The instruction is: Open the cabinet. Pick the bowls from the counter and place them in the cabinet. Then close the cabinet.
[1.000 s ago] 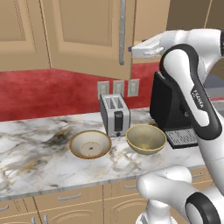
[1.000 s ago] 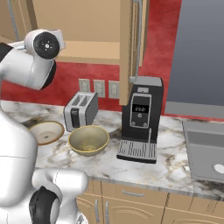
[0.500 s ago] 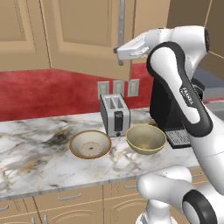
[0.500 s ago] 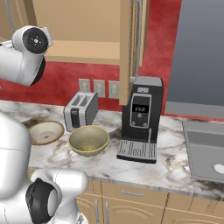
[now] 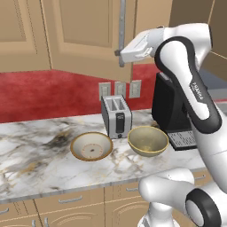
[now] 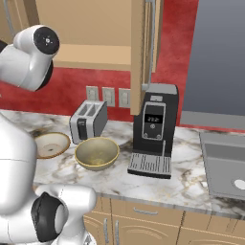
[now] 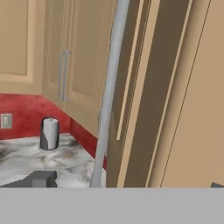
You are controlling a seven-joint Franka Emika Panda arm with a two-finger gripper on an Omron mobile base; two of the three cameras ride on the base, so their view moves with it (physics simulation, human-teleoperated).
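Marble counter (image 5: 40, 155) bearing two bowls: tan-rimmed (image 5: 91, 146), olive (image 5: 147, 141). Above, the cabinet (image 5: 84, 40): right door swung out, left door partly open. My pincer (image 5: 120, 58), spread wide and empty, beside the left handle (image 5: 122, 26); a misaligned closure could slip off.

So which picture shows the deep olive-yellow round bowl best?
The left base view: the olive-yellow bowl sits near centre, rim and inside showing. The right base view shows the bowl whole too, but off to one side.
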